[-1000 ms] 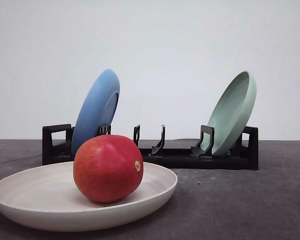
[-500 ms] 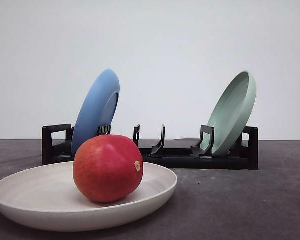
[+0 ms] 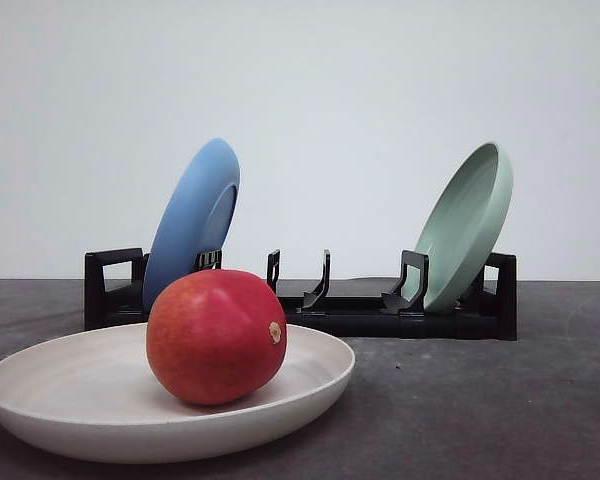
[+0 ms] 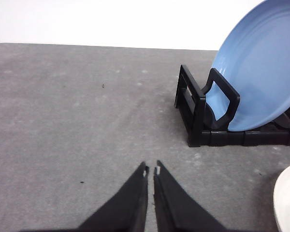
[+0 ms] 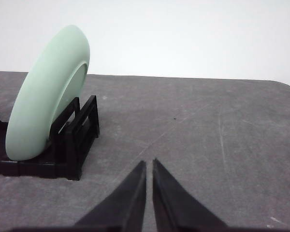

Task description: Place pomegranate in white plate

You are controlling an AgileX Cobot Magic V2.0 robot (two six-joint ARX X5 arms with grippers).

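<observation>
Both claws, left (image 4: pixel 151 170) and right (image 5: pixel 149 163), closed, empty, low over the table (image 4: pixel 77 125).

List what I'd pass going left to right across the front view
White plate → pomegranate sitting in it → pale green plate standing in the black rack. I've left out the blue plate, since it overlaps the first two.

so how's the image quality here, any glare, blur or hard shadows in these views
Front view: soft, even light; the pomegranate is sharp with a faint sheen and throws a soft shadow onto the white plate. Left wrist view: the blue plate is evenly lit, the left gripper a dark silhouette. Right wrist view: the pale green plate looks slightly soft, and the right gripper is likewise dark; the wall is bright.
</observation>
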